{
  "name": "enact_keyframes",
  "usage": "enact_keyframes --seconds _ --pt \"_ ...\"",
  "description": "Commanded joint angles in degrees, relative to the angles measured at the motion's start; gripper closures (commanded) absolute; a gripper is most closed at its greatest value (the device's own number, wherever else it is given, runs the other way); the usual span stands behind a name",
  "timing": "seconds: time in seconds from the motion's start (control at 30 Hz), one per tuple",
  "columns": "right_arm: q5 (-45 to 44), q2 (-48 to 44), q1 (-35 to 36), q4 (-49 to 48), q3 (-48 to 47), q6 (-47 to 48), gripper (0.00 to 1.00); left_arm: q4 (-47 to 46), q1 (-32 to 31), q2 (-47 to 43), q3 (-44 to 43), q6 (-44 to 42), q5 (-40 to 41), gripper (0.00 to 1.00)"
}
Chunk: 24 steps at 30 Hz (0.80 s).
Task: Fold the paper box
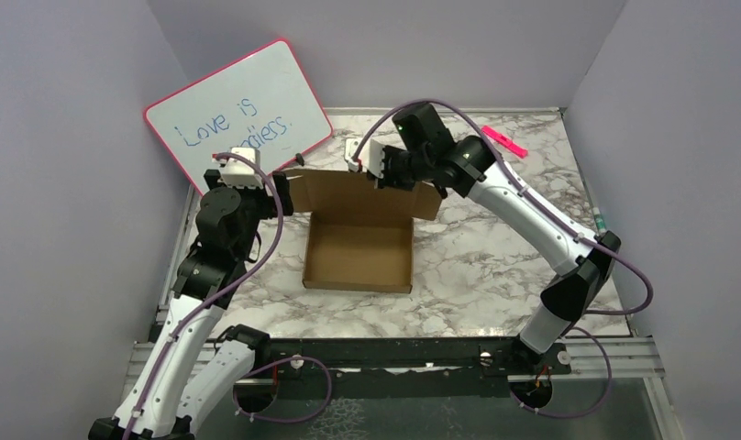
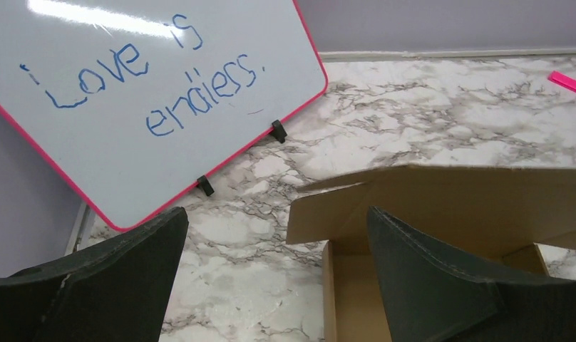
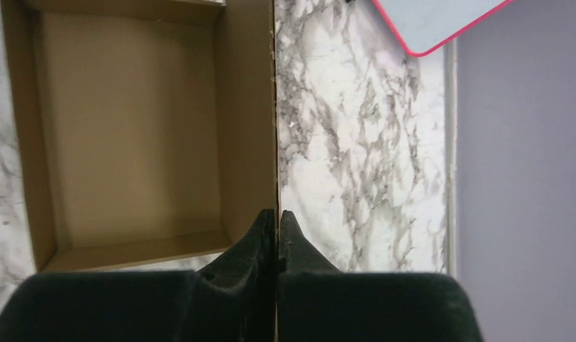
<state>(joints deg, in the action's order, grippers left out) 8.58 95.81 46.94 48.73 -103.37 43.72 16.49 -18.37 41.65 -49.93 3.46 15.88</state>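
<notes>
One pink-framed whiteboard (image 1: 243, 110) leans at the far left. The left gripper (image 2: 276, 221) gapes wide, empty, near the box's rear left corner. One paper box (image 1: 358, 252) sits mid-table (image 1: 495, 238), its lid flap raised. The right gripper (image 3: 278, 217) pinches that flap's edge. One pink marker (image 1: 504, 140) lies far right.

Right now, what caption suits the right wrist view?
Right pincer shut on the raised flap of the cardboard box, marble table below.

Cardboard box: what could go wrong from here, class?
1. The right pincer pinches only the thin edge of the lid; it may slip or crease.
2. The box is not held down, so pulling could drag it.
3. The open left pincer may bump the whiteboard.
</notes>
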Motion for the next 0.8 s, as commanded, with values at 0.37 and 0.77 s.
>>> enact_keyframes --seconds 0.37,0.77 --pt "10.81 4.59 -7.45 -8.08 -5.2 13.63 0.59 10.03 0.35 2.22 -5.69 -2.21 -9.27 0.03" --pt "-2.15 -12.87 -16.97 -19.6 19.14 -11.43 0.34 14.99 0.35 12.19 -8.64 -0.74 -7.2 0.01"
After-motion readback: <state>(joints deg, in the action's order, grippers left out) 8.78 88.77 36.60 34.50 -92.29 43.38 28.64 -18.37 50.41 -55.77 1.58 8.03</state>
